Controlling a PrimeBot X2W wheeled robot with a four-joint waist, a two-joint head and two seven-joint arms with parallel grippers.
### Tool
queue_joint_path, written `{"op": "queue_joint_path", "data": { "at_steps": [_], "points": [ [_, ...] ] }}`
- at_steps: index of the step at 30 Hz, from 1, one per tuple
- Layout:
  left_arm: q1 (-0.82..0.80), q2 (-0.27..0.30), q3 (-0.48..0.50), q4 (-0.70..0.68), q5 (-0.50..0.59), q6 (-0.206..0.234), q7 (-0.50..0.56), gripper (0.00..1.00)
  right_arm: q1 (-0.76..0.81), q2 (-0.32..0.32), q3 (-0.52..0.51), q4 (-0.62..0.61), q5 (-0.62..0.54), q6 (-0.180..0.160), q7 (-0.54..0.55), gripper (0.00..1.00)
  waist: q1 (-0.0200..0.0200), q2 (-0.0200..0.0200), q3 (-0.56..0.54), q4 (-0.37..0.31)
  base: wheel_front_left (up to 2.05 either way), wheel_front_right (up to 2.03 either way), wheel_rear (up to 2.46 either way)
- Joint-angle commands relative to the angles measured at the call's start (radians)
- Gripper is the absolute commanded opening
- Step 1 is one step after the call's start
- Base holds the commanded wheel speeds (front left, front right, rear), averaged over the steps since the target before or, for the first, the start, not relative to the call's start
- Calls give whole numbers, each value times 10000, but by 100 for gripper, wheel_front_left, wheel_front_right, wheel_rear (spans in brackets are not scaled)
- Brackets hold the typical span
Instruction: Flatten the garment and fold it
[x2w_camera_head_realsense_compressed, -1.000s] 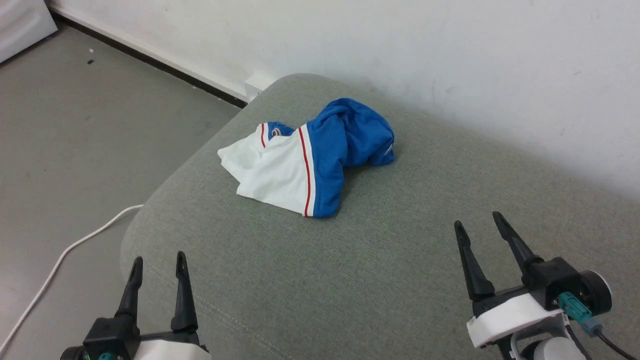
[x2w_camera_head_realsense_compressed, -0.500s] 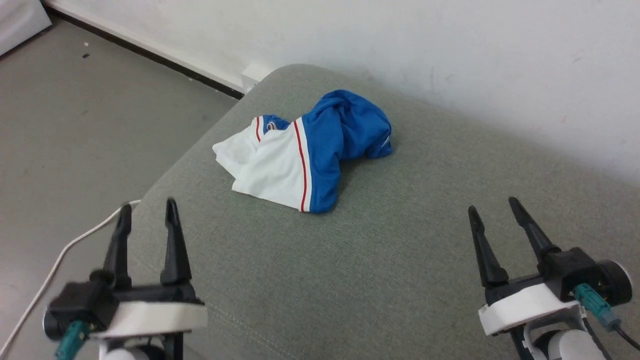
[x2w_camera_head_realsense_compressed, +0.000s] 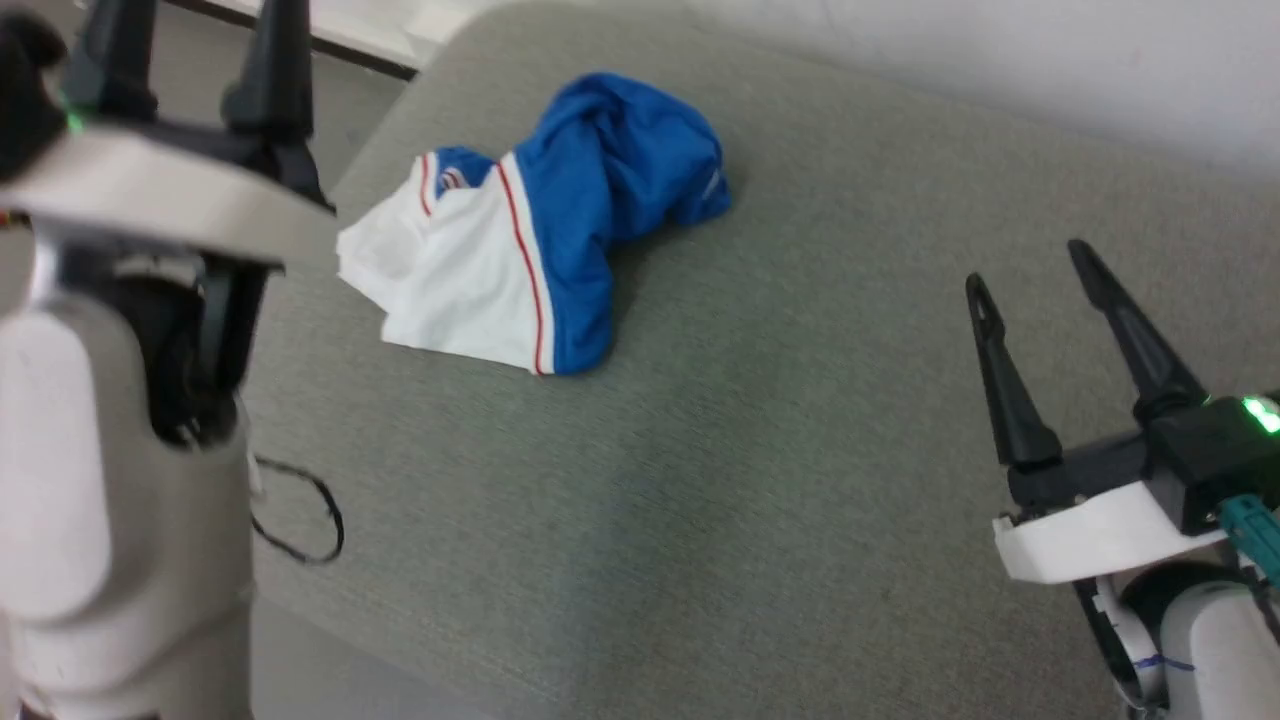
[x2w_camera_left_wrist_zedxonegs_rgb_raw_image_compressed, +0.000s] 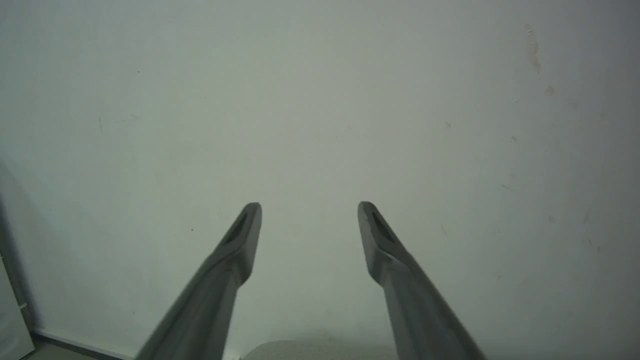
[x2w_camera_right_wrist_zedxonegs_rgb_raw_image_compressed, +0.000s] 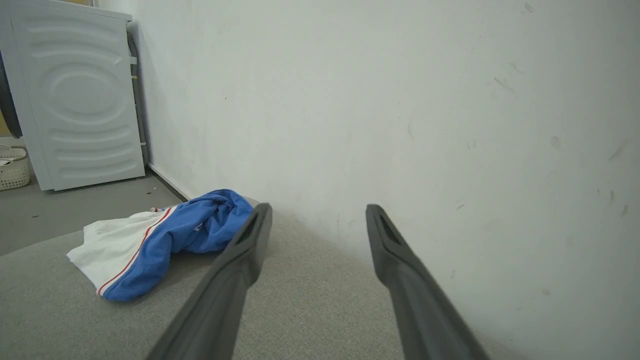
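The garment (x2w_camera_head_realsense_compressed: 540, 230) lies crumpled on a grey-green cushion (x2w_camera_head_realsense_compressed: 750, 450), its blue body bunched toward the wall and a white sleeve with a thin red stripe spread toward the cushion's left edge. My left gripper (x2w_camera_head_realsense_compressed: 190, 30) is raised at the upper left, left of the garment and apart from it. Its fingers stand open in the left wrist view (x2w_camera_left_wrist_zedxonegs_rgb_raw_image_compressed: 309, 210), facing the bare wall. At the lower right my right gripper (x2w_camera_head_realsense_compressed: 1028, 267) stands open over the cushion, well clear of the cloth. The right wrist view has the garment (x2w_camera_right_wrist_zedxonegs_rgb_raw_image_compressed: 165, 240) ahead and to the left of the open fingers (x2w_camera_right_wrist_zedxonegs_rgb_raw_image_compressed: 319, 209).
A white wall (x2w_camera_head_realsense_compressed: 1000, 60) runs along the cushion's far edge. The floor lies beyond the cushion's left edge, with a dark baseboard (x2w_camera_head_realsense_compressed: 340, 50). A thin black cable loop (x2w_camera_head_realsense_compressed: 300, 520) hangs by my left forearm. A white appliance (x2w_camera_right_wrist_zedxonegs_rgb_raw_image_compressed: 80, 100) and a pale basket (x2w_camera_right_wrist_zedxonegs_rgb_raw_image_compressed: 12, 167) stand far left.
My left arm has risen from the lower left to the upper left, close to the camera. The camera has shifted, so the garment sits higher in the picture. The garment keeps its shape.
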Motion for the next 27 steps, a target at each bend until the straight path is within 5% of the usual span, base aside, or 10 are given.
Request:
{"op": "queue_joint_path", "data": {
  "at_steps": [1,17,27],
  "points": [
    [-542,235,9,490,-77,-98,431,100,-235,-170,99,-240,81,-21,128,100,-3,0,1600,-1128,0,0,0],
    [-2767,1742,-104,4728,-241,-70,4180,100,-1220,-709,243,-1322,494,-21,561,100,-3,0,3782,-3244,0,0,0],
    [-2315,2333,191,5571,-282,767,6094,100,-1327,-656,49,-1327,660,-21,380,100,-3,0,4334,-4072,0,0,0]
  ]
}}
